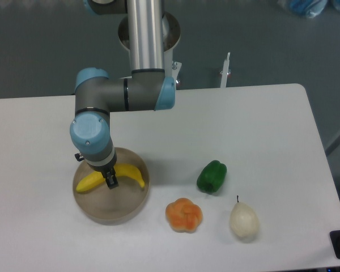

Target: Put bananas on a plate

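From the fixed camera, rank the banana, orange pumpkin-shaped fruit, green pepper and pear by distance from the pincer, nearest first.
1. Glossy yellow curved banana, at the pincer, over the round beige plate.
2. Ribbed orange pumpkin-shaped fruit, right of the plate.
3. Shiny green bell pepper, farther right.
4. Pale cream pear, farthest right.

My table (260,124) is white. I see on it a plate (110,212), a green pepper (211,176), an orange fruit (184,215) and a pear (243,220).
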### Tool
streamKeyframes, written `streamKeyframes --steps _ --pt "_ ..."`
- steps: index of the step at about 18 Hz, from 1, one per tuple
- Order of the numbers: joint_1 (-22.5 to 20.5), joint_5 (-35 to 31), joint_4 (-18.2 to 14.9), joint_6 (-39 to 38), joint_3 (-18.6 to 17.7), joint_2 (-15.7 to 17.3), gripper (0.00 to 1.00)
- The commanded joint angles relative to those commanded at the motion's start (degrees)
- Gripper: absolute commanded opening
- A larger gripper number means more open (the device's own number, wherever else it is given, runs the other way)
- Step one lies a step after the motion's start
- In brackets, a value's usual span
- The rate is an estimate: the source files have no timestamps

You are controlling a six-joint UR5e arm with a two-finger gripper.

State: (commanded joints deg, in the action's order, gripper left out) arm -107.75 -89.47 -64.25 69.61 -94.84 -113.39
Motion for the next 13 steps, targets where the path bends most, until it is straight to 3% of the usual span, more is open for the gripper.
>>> streamKeyframes --steps 9,13 --pt "-12.0 0.0 -0.2 4.0 3.3 4.0 1.0" --pt "-19.1 0.0 -0.3 13.0 3.5 4.3 1.0"
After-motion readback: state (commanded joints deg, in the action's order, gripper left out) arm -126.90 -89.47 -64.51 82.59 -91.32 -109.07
